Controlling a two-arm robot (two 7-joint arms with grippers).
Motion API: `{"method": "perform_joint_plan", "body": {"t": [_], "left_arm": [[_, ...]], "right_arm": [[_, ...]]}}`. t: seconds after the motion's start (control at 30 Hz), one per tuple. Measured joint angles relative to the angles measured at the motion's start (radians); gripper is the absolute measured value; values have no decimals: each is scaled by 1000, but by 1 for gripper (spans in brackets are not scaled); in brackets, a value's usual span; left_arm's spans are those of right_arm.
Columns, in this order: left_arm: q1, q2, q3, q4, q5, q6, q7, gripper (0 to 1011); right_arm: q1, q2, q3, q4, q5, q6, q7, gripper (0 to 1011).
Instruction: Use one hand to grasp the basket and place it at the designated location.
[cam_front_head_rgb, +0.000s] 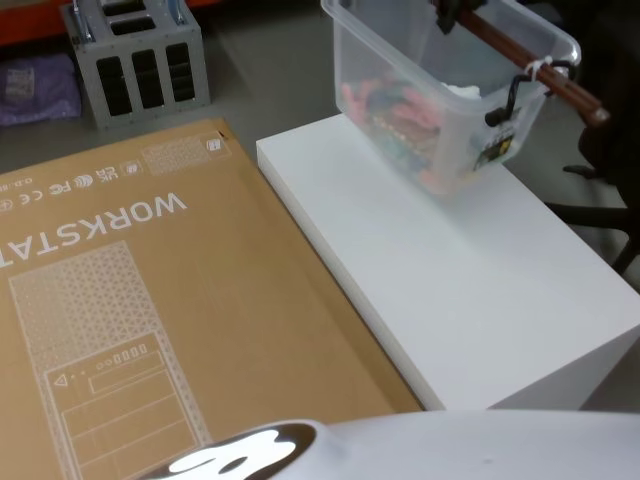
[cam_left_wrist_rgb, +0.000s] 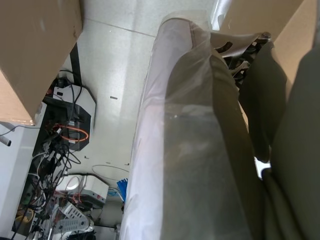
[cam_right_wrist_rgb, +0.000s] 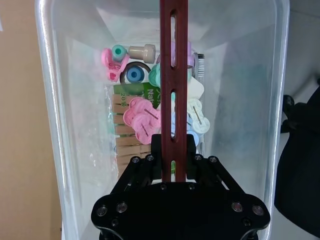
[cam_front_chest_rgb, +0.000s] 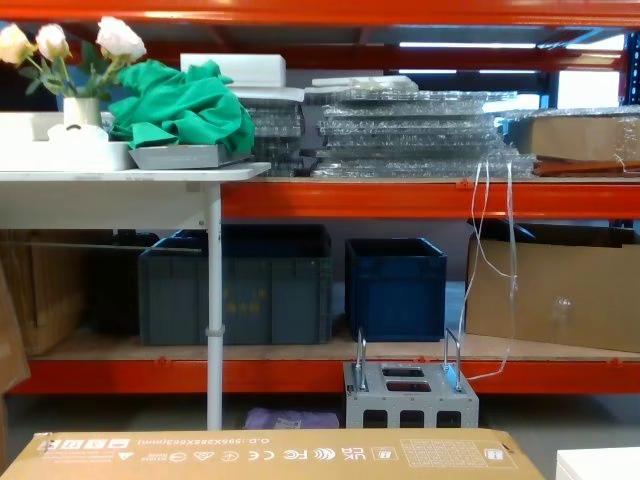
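A big cardboard box (cam_front_head_rgb: 150, 300) lies left of the white table (cam_front_head_rgb: 470, 290). At the table's far end is the basket (cam_front_head_rgb: 400, 70), a translucent whitish bin with straight walls and a rimmed top, tilted, holding pink, blue and green clips. Its thin reddish-brown slotted handle (cam_right_wrist_rgb: 173, 75) is clamped between the right gripper's (cam_right_wrist_rgb: 175, 167) black fingers.

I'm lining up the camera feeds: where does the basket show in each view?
Head view: basket upper right, at the far end of the white table.
Right wrist view: basket seen from above, right gripper shut on its bar handle.
Left wrist view: not in it.
Chest view: not in it.
Shared landmark: the bar handle.
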Motion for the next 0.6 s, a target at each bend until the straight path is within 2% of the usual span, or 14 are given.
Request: {"method": "perform_joint_plan", "body": {"t": [0.2, 0.6], "left_arm": [[0, 0, 0, 0, 0, 0, 0, 0], [0, 0, 0, 0, 0, 0, 0, 0]], "right_arm": [[-36, 8, 8, 8, 11, 3, 1, 238], [-106, 36, 18, -36, 30, 6, 10, 238]]}}
